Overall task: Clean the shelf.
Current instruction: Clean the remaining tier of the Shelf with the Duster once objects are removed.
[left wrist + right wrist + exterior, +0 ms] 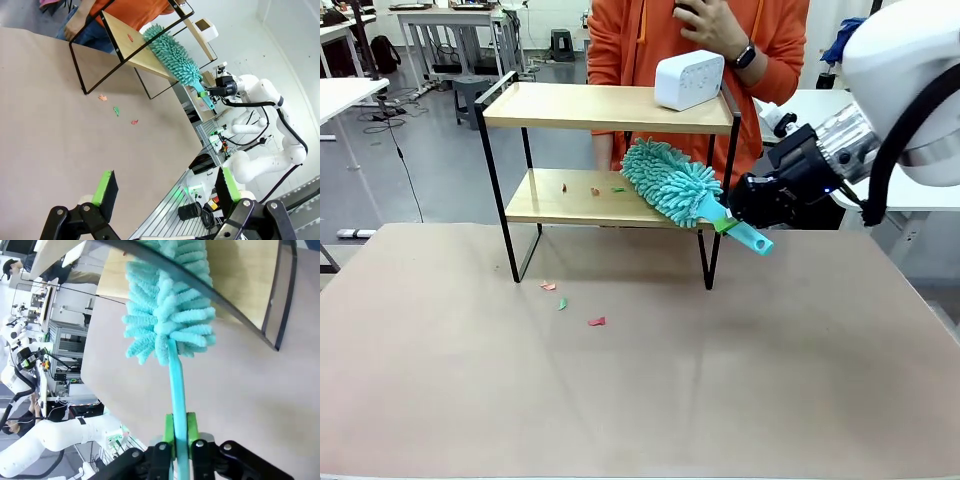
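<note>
so the right gripper [726, 224] pinches the duster [670, 180] handle just beside the shelf [600, 108], fluffy head on its lower board; left gripper [165, 187] sits spread, well apart.

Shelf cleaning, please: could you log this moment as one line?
right gripper: shut on duster | duster: head on lower board of shelf | scraps: on lower board and table | left gripper: open, empty

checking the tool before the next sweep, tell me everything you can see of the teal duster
The teal duster has a fluffy, chenille-like head and a slim, plastic-looking handle. The right gripper holds it, fingers shut on the handle partway along, with the handle's end sticking out behind. It is tilted head up, and the head appears to rest on the right end of the lower light wooden board of the small black-framed shelf.
</note>
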`<action>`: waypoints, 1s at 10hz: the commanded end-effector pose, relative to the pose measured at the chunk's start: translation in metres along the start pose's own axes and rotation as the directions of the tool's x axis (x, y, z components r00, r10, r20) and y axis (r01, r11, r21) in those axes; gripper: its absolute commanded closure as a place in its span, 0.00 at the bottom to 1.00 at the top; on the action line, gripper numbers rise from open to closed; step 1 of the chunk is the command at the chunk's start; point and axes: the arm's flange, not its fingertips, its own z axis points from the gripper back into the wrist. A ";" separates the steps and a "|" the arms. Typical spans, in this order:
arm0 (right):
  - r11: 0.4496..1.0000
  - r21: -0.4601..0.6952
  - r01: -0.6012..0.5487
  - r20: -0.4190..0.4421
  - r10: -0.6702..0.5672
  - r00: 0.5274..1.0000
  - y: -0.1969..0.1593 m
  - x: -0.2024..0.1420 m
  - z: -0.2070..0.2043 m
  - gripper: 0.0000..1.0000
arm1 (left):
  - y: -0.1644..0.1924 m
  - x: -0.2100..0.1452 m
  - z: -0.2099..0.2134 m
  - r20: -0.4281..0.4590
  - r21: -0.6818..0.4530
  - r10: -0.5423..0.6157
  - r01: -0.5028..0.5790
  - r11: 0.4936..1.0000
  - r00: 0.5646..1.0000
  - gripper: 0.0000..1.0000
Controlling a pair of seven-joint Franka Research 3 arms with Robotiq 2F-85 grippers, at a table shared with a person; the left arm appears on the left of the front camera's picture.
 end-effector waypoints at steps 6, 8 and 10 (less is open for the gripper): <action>0.999 -0.036 0.031 0.204 -0.023 0.979 0.024 -0.035 -0.013 0.90 | -0.002 -0.001 -0.001 0.012 -0.013 -0.021 0.021 1.000 1.000 0.00; 0.996 -0.065 0.059 0.252 -0.040 0.967 0.043 -0.042 -0.020 0.90 | -0.002 -0.001 -0.001 0.012 -0.013 -0.021 0.021 1.000 1.000 0.00; 0.994 -0.085 0.075 0.214 -0.055 0.975 0.061 -0.055 -0.030 0.90 | -0.002 -0.001 -0.001 0.012 -0.013 -0.021 0.021 1.000 1.000 0.00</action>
